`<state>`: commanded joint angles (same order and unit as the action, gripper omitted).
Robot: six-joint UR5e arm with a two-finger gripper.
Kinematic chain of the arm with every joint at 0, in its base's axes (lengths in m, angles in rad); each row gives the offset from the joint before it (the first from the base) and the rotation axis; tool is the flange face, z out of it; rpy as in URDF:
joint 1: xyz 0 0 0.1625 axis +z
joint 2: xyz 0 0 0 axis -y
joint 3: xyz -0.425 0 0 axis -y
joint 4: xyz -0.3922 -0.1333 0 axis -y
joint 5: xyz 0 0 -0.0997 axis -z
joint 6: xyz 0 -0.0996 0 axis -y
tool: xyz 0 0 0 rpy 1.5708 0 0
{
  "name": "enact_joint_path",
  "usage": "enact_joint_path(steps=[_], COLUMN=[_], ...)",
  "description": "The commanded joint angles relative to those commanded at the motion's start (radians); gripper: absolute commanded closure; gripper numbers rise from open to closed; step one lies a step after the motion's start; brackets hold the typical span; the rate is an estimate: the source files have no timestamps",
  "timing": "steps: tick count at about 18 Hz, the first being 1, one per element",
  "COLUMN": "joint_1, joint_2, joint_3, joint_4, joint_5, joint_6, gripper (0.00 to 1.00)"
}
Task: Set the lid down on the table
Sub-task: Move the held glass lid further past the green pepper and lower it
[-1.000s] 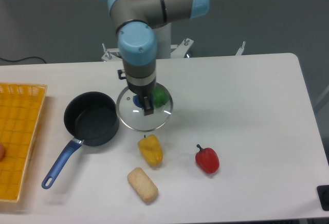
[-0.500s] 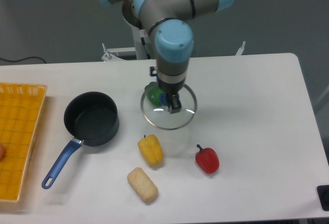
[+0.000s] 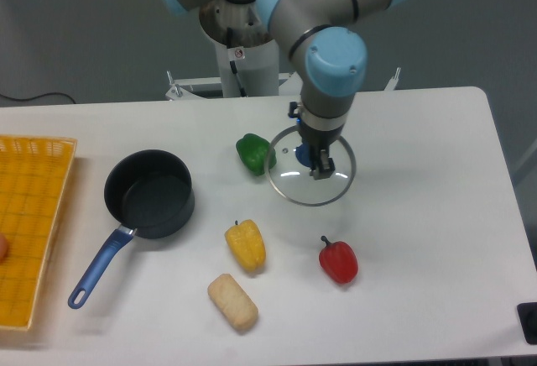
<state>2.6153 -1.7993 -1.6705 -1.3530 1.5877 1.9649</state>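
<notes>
Beige bread roll (image 3: 232, 301) lies nearest, with a yellow pepper (image 3: 246, 245) and a red pepper (image 3: 338, 260) just behind it; beyond them the round clear glass lid with a thin metal rim (image 3: 311, 173) hangs directly beneath the end effector (image 3: 321, 161), which pinches its small blue knob; a green pepper (image 3: 253, 153) sits just left of the rim, the dark saucepan (image 3: 149, 193) farther left; bare white counter (image 3: 428, 173) opens to the right, the roomier side for lowering.
</notes>
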Motion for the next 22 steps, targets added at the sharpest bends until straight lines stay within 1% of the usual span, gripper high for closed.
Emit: enact_joint_path(steps=[3, 7, 9, 11, 13, 15, 19, 22], joint_1=[0.017, 0.035, 0.045, 0.055, 0.068, 0.071, 0.077, 0.098], joint_2=[-0.024, -0.052, -0.075, -0.084, -0.101, -0.120, -0.150, -0.176], joint_3=[-0.002, -0.002, -0.003, -0.008, -0.008, -0.008, -0.006, -0.006], joint_4=[0.035, 0.066, 0.106, 0.133, 0.147, 0.173, 0.199, 0.219], joint_5=[0.003, 0.020, 0.021, 0.021, 0.023, 0.021, 0.021, 0.021], joint_6=[0.023, 0.048, 0.061, 0.077, 0.083, 0.084, 0.084, 0.098], gripper=[0.32, 0.32, 0.32, 0.32, 0.33, 0.33, 0.33, 0.33])
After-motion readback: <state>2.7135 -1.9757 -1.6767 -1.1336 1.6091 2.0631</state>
